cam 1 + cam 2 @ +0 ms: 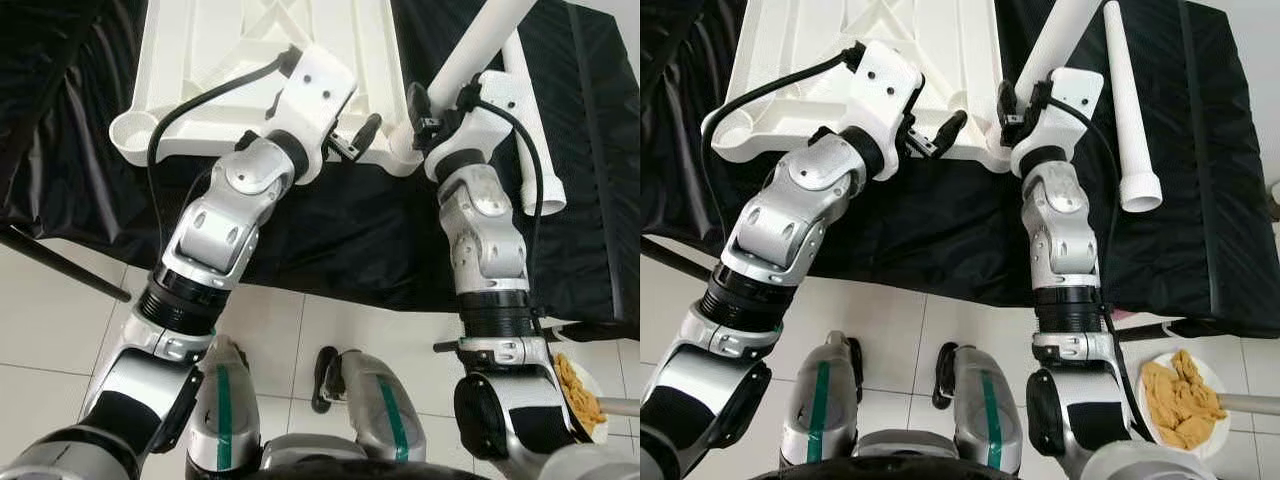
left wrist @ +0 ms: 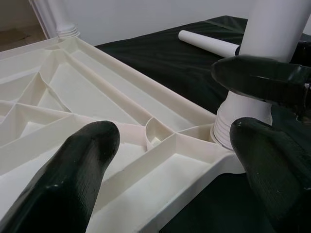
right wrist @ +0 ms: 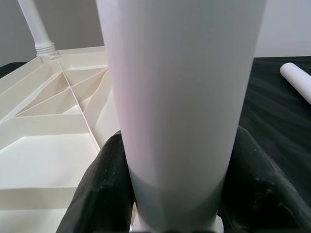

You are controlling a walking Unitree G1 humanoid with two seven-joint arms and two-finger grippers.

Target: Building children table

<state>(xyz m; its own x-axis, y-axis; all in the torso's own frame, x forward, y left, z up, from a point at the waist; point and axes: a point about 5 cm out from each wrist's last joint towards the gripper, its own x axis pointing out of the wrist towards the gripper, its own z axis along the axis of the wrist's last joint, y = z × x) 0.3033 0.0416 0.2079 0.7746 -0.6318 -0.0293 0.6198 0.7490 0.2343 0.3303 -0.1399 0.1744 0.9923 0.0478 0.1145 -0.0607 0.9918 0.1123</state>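
A white plastic tabletop (image 1: pixel 250 60) is laid upside down on a black cloth (image 1: pixel 940 230), so that its ribbed underside with diagonal braces and round corner sockets is turned upward. An upright white leg (image 1: pixel 480 50) is seated in the near corner socket on the robot's right side, and its ridged base is seen in the left wrist view pressed into that socket. The leg is clasped by the right gripper (image 3: pixel 170 194), whose black fingers (image 3: pixel 104 194) are closed against both sides of the tube just above the socket. The left gripper (image 2: pixel 170 160) is held over the tabletop's near edge beside that corner, with its jaws spread wide and nothing between them. A second leg (image 1: pixel 1130 120) is laid loose on the cloth to the right of the tabletop, well apart from it. Another leg (image 3: pixel 36 29) is stood in a far corner socket. The near left corner socket (image 1: pixel 135 135) is left open. Bare cloth is seen between the tabletop's near edge and the table's front edge. A mop is seen on the tiled floor (image 1: pixel 900 320) at the right.
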